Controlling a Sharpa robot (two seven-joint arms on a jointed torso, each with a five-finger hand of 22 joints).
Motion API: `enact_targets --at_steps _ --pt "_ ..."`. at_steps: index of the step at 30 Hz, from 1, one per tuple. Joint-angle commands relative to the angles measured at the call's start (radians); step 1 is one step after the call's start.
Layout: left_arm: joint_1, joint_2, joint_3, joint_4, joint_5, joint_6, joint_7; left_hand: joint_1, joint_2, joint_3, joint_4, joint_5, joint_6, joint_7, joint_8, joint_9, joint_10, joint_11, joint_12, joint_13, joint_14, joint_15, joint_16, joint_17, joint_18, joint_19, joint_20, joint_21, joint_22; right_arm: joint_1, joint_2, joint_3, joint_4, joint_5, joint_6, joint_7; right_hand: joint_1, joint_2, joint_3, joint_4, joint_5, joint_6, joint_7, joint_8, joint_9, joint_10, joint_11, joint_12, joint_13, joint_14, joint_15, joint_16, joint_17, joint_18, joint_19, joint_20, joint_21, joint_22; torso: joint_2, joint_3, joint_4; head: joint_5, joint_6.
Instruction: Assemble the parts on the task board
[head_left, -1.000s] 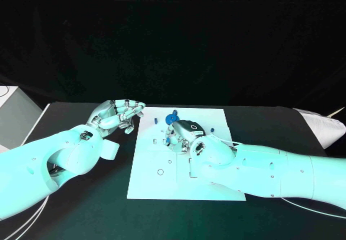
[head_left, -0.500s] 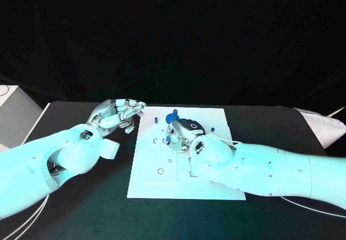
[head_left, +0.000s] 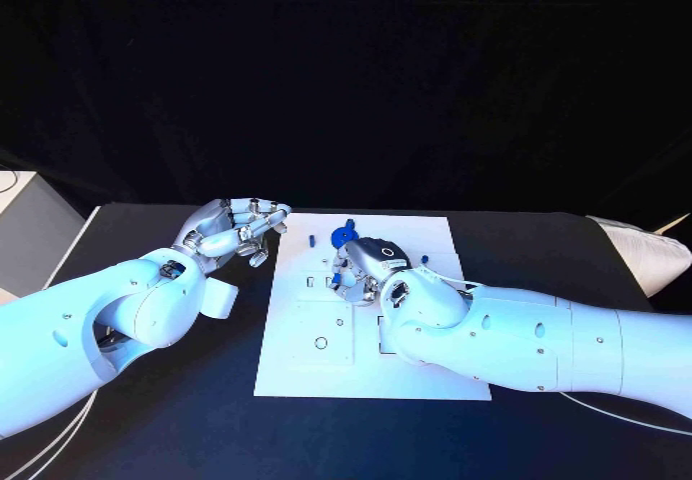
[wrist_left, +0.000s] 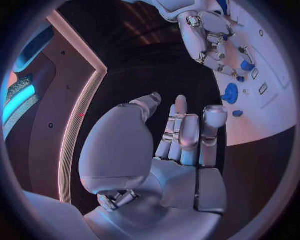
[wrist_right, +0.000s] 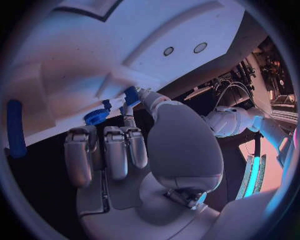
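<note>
The white task board (head_left: 332, 370) lies in the middle of the black table. My right hand (head_left: 369, 272) is down on the board's far half, and its thumb and a finger pinch a small blue part (wrist_right: 131, 95), which is also in the left wrist view (wrist_left: 247, 65). A blue gear (head_left: 343, 237) stands on the board just beyond that hand; the wrist views catch the gear (wrist_right: 95, 116) (wrist_left: 230, 93) too. A small blue peg (wrist_right: 14, 127) lies on the board off to one side. My left hand (head_left: 231, 230) hovers left of the board, fingers loosely curved, holding nothing.
A white box (head_left: 26, 235) stands at the table's left edge and a pale bundle (head_left: 649, 255) at its right edge. The board's near half shows several slots and holes (head_left: 320, 343). My right forearm (head_left: 534, 340) lies across the board's right side.
</note>
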Motion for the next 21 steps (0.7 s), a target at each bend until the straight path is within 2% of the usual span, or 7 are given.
enact_targets --at_steps 1,11,12,15,21 --pt "0.000 0.000 0.000 0.003 -0.003 0.017 0.003 0.002 0.007 -0.004 0.000 0.002 0.001 0.000 0.001 0.001 0.001 -0.002 -0.001 -0.001 -0.002 0.002 -0.004 0.000 -0.018 -0.003 0.001 0.005 0.001 -0.004 0.000 -0.003 -0.001 0.000 0.035 0.004 -0.008 -0.008 -0.011 0.002 -0.003 -0.010 0.003 -0.007 -0.007 0.074 0.007 -0.010 0.236 0.104 0.007 0.004 0.263 -0.012 0.090 0.006 -0.006 0.231 0.000 0.0003 0.0003 0.000 0.000" --pt "0.000 0.000 0.000 0.002 -0.003 0.018 0.002 0.002 0.007 -0.004 0.000 0.002 0.001 0.000 0.001 0.001 0.001 -0.002 -0.001 -0.001 -0.002 0.002 -0.004 0.000 -0.018 -0.003 0.001 0.005 0.001 -0.004 -0.002 -0.003 -0.001 0.003 0.011 0.016 -0.016 -0.022 -0.060 0.021 -0.019 -0.060 0.023 -0.036 -0.029 0.045 0.026 -0.041 0.212 0.104 0.024 0.004 0.263 -0.012 0.089 0.021 -0.009 0.229 0.001 0.0007 -0.0007 0.001 0.002" --pt "0.000 -0.001 0.000 0.002 -0.003 0.018 0.002 0.004 0.007 -0.005 0.000 0.002 0.001 0.000 0.001 0.002 0.001 -0.002 -0.001 -0.001 -0.002 0.002 -0.003 0.001 -0.017 -0.003 0.000 0.005 0.000 -0.004 -0.002 -0.003 -0.001 0.003 0.007 0.018 -0.018 -0.024 -0.080 0.028 -0.038 -0.083 0.030 -0.050 -0.038 0.029 0.032 -0.058 0.200 0.104 0.029 0.004 0.263 -0.012 0.089 0.025 -0.009 0.229 0.001 0.0006 -0.0007 0.001 0.002" --pt "0.000 0.000 0.000 0.001 -0.003 0.018 0.002 0.004 0.007 -0.005 0.000 0.002 0.001 0.000 0.001 0.002 0.001 -0.002 -0.001 -0.001 -0.002 0.002 -0.003 0.001 -0.017 -0.003 0.000 0.005 0.000 -0.004 -0.004 -0.003 0.001 0.005 -0.005 0.024 -0.010 -0.020 -0.125 0.046 -0.056 -0.097 0.037 -0.059 -0.051 0.014 0.039 -0.073 0.188 0.104 0.036 0.004 0.263 -0.011 0.088 0.033 -0.011 0.228 0.000 0.0008 0.0001 0.002 0.002" --pt "0.000 0.001 0.000 -0.001 -0.007 0.017 -0.001 0.005 0.007 -0.006 0.000 0.002 0.001 0.000 0.001 0.002 0.001 -0.002 -0.001 -0.001 -0.002 0.002 -0.003 0.001 -0.017 -0.003 0.000 0.004 -0.001 -0.004 -0.010 -0.003 0.009 0.006 -0.033 0.033 0.021 -0.006 -0.209 0.088 -0.070 -0.115 0.046 -0.072 -0.071 0.004 0.048 -0.082 0.179 0.104 0.044 0.004 0.263 -0.011 0.088 0.042 -0.011 0.228 0.001 0.0015 -0.0001 0.002 0.003"
